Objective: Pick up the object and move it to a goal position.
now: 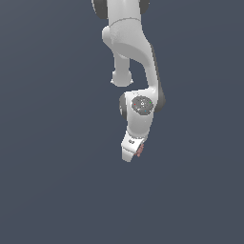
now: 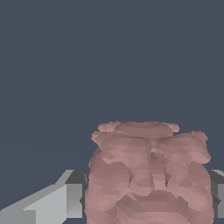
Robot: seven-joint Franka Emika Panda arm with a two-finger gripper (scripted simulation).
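The object [image 2: 148, 175] is a pinkish-red lumpy blob with a bumpy surface. In the wrist view it fills the space between my two grey fingers [image 2: 72, 199], which press on both its sides. In the exterior view only a small red sliver of the object [image 1: 139, 151] shows beside the white gripper [image 1: 132, 152], which hangs from the arm near the middle of the picture. The gripper is shut on the object.
A plain dark blue-grey surface [image 1: 47, 167] lies all around. The white arm [image 1: 128, 43] comes down from the top of the exterior view. No other thing shows.
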